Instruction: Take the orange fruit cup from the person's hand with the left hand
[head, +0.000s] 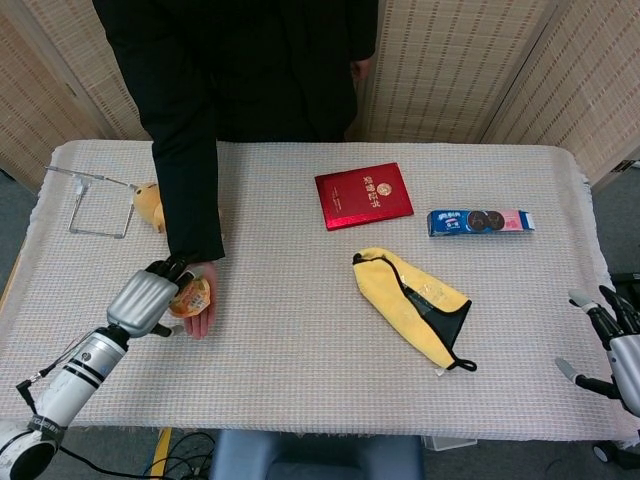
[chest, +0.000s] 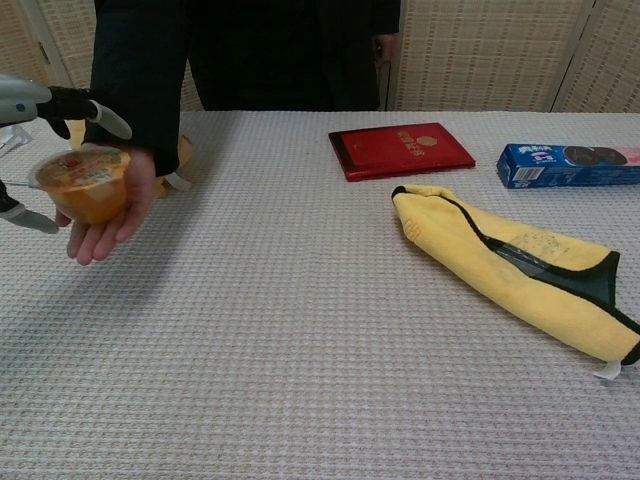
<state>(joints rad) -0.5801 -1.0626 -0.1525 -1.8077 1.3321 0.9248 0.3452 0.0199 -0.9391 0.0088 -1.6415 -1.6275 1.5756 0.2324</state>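
The orange fruit cup (head: 193, 297) (chest: 82, 185) sits in the upturned palm of the person's hand (head: 204, 312) (chest: 112, 222) over the table's front left. My left hand (head: 148, 300) (chest: 45, 102) is at the cup's left side. Its fingers (chest: 105, 117) reach over the lid and its thumb (chest: 27, 220) lies below, both spread around the cup without clamping it. The person still supports the cup. My right hand (head: 615, 345) hovers with its fingers apart off the table's right edge, holding nothing.
A red booklet (head: 363, 195) (chest: 400, 149) lies mid-table, a blue cookie box (head: 480, 221) (chest: 568, 164) to its right, and a yellow cloth (head: 412, 305) (chest: 510, 265) in front of them. A wire stand (head: 95, 205) and a yellow toy (head: 150, 205) sit at the back left.
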